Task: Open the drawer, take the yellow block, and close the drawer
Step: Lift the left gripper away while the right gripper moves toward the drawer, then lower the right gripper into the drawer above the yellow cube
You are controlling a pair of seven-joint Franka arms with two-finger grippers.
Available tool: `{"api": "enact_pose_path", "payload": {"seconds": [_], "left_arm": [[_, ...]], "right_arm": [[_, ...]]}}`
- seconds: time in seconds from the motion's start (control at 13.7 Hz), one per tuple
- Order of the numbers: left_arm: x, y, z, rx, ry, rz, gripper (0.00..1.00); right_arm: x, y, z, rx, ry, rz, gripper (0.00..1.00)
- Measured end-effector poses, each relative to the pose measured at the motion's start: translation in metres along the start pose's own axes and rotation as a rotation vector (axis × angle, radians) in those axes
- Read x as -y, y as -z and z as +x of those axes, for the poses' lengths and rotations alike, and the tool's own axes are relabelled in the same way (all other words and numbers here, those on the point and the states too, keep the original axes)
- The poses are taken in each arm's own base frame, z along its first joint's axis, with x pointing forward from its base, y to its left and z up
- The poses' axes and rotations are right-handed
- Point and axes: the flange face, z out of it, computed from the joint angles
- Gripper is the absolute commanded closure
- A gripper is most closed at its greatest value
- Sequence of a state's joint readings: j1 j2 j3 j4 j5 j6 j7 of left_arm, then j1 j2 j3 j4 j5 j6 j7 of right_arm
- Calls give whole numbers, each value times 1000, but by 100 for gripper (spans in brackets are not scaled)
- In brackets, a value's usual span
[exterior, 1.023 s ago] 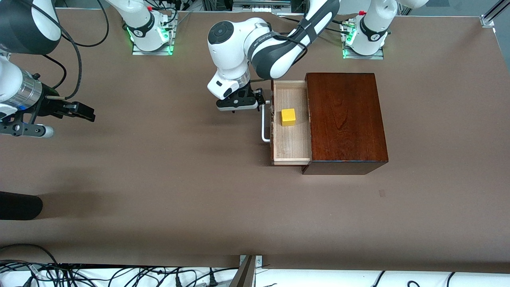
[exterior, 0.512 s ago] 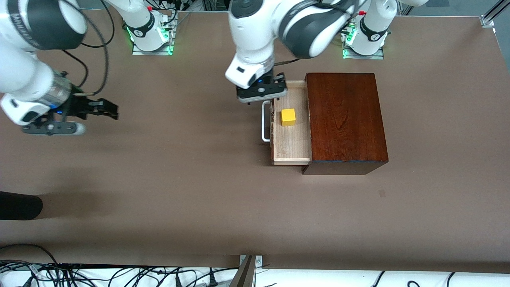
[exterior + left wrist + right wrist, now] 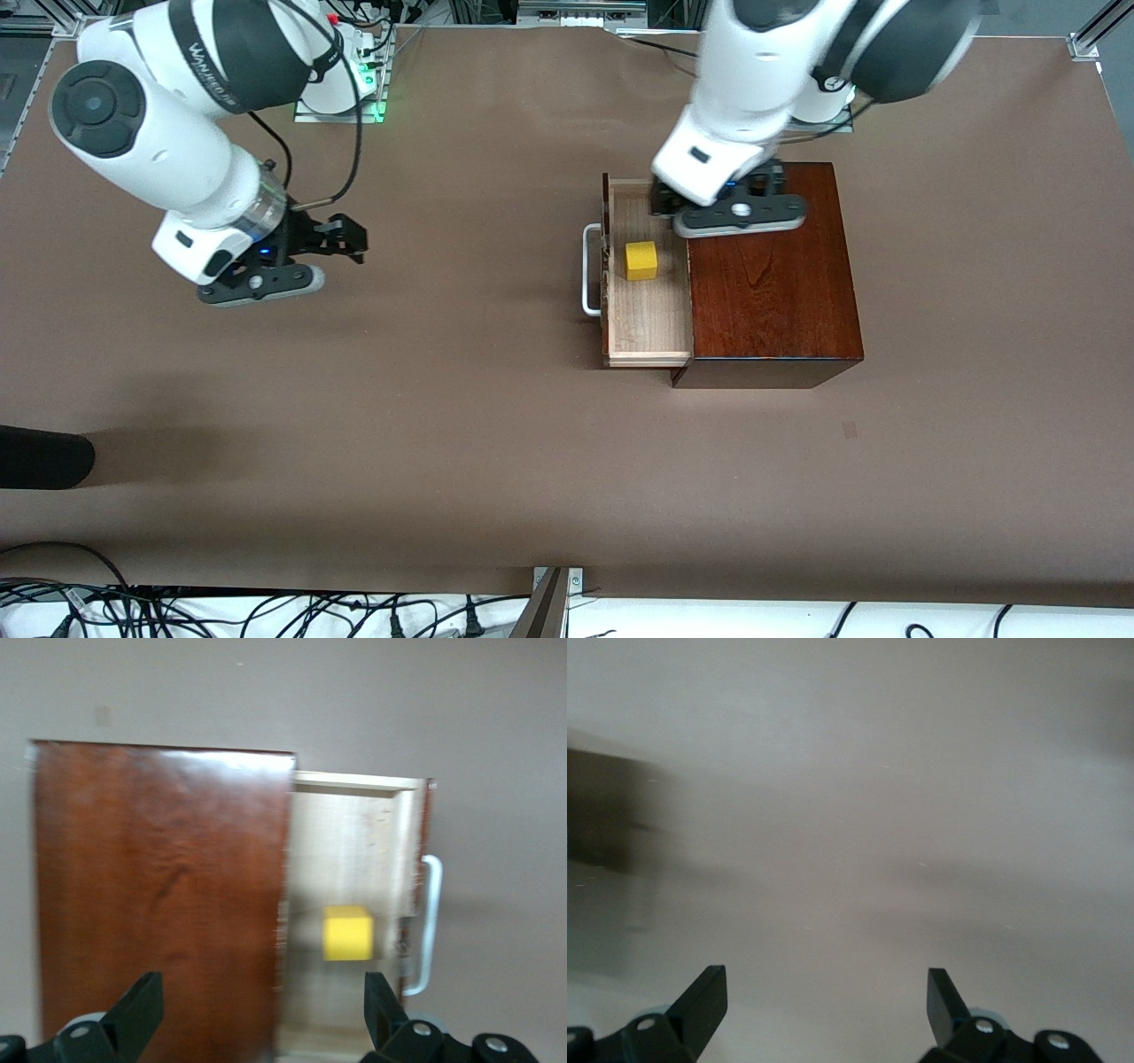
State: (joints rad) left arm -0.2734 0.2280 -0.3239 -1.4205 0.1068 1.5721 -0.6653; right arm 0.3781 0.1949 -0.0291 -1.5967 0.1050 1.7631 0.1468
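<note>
Covering the table (image 3: pixel 443 425), brown matting holds the open drawer (image 3: pixel 647 310)

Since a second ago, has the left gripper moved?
Yes. The left gripper, open, has swung from beside the drawer's white handle to above the mahogany box, toward the left arm's end of the table.

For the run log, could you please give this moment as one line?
pale-wood drawer: open | small yellow cube: in drawer | left tool: open, over dark mahogany box | right tool: open, over brown table
</note>
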Motion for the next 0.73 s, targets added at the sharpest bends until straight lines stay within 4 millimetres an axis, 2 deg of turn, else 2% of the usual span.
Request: {"api": "enact_pose_path", "payload": {"seconds": [0.37, 0.73], "left_arm": [[111, 15, 39, 25, -81, -14, 0], [209, 22, 64, 21, -147, -36, 0]], "right_arm": [[85, -13, -2, -14, 88, 128, 0], [160, -32, -2, -71, 188, 161, 0]]}}
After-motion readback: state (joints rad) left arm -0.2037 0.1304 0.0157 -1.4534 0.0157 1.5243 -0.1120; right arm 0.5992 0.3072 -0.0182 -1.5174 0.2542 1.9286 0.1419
